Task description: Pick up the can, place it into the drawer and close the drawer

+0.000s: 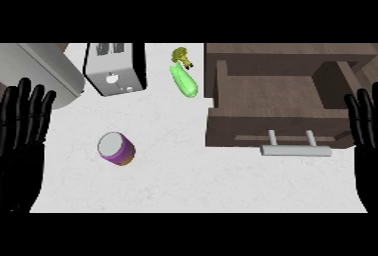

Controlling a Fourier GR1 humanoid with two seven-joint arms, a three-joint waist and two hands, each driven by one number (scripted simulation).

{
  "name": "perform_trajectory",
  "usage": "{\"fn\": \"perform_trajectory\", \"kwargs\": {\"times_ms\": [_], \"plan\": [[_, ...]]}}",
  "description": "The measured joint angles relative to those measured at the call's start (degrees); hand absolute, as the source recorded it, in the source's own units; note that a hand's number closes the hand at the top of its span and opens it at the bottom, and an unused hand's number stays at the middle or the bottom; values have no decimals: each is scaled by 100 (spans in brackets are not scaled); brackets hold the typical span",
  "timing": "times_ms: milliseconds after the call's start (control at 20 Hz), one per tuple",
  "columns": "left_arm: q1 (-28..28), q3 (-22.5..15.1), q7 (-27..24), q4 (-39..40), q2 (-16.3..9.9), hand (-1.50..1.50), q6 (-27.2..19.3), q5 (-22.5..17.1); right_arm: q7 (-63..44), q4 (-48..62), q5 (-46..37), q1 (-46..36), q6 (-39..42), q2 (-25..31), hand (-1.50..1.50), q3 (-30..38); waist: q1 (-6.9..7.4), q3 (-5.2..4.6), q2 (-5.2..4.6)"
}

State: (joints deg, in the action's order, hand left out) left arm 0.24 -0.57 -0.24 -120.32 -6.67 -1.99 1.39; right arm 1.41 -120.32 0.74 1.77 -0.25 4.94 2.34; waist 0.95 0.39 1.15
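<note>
A purple can [117, 148] with a pale lid and an orange base stands on the white counter [192, 175], left of centre. The brown drawer [269, 102] at the right is pulled open, its grey handle [294, 148] facing me and nothing showing inside. My left hand [22, 130] rests open at the left edge, fingers up, well left of the can. At the right edge my right hand [364, 125] rests open too, beside the drawer's front corner. Neither hand touches anything.
A silver toaster [114, 67] stands at the back, left of centre. A green cucumber-like vegetable [184, 80] and a yellowish-green broccoli-like thing behind it lie between the toaster and the drawer. A grey appliance [44, 70] fills the back left corner.
</note>
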Motion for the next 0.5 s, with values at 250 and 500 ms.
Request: {"fn": "perform_trajectory", "kwargs": {"times_ms": [250,500], "plan": [[403,-209,24,-247,374,-150,-843,792,-31,6,26,-92,14,-54,-150,-71,-39,-25,-75],[926,-84,930,-174,578,-150,-2176,1012,-605,145,5,219,-184,-110,-150,45,-21,-35,-113]]}}
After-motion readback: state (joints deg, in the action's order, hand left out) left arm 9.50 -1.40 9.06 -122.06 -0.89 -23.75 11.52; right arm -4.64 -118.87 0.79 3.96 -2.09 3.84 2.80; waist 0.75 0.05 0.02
